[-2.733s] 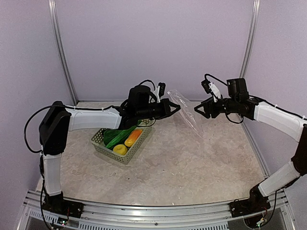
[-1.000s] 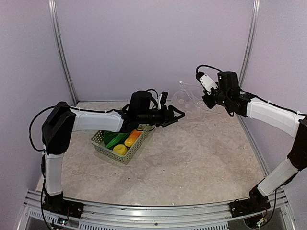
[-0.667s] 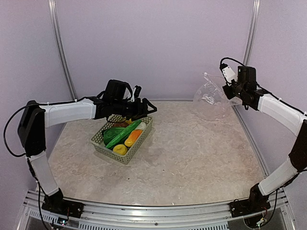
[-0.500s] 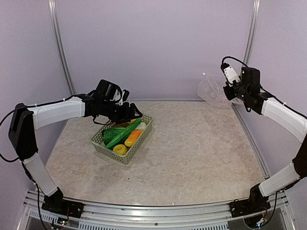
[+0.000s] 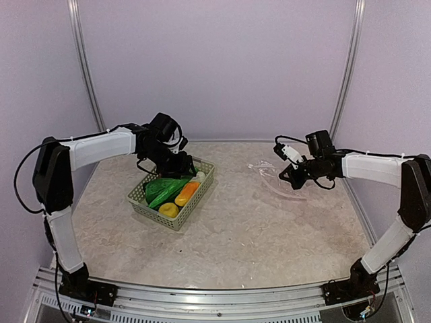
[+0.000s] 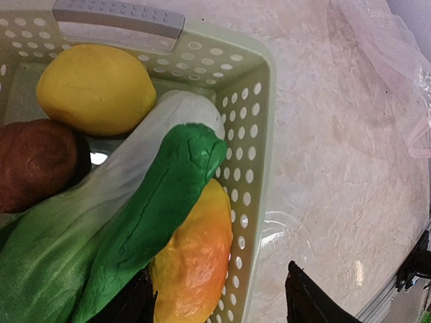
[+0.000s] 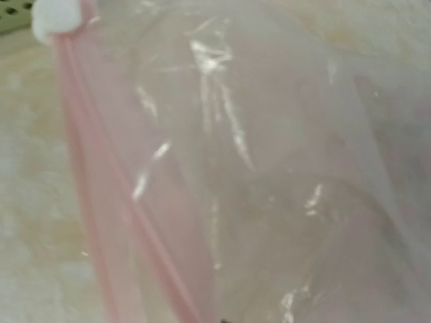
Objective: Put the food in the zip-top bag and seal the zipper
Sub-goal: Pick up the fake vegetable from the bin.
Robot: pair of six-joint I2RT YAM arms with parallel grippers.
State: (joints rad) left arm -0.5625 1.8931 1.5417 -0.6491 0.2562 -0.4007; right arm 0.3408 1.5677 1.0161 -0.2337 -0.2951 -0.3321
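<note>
Overhead view: we see the left gripper (image 5: pixel 185 165) lowered over the far end of a pale green basket (image 5: pixel 151 214), and the right gripper (image 5: pixel 286 176) low at the right edge of the zip-top bag (image 5: pixel 266 173). The bag lies crumpled on the mottled, stone-patterned table (image 5: pixel 256 235), well apart from the basket.

Left wrist view: the basket (image 6: pixel 259 121) is moulded plastic with round perforations and a grey, dimpled handle bar. All the food (image 5: pixel 168 192) is in it. We note a matte yellow lemon (image 6: pixel 94 87), a rough brown piece (image 6: pixel 34 161), a leafy piece (image 6: pixel 114 195) shading from white to green, a long green piece (image 6: pixel 155 215) with a wrinkled skin, and a glossy orange piece (image 6: pixel 199 249). The left gripper (image 6: pixel 219 286) has its dark fingers (image 6: pixel 310 303) spread wide, one on either side of the basket's wall and the orange piece.

Right wrist view: the clear, creased film of the bag (image 7: pixel 283 168) fills the frame. The zipper (image 7: pixel 111 195) appears as a straight pinkish strip ending at a small white tab (image 7: pixel 57 17). The right gripper's fingers are out of frame here, so we cannot tell whether they pinch the bag.
</note>
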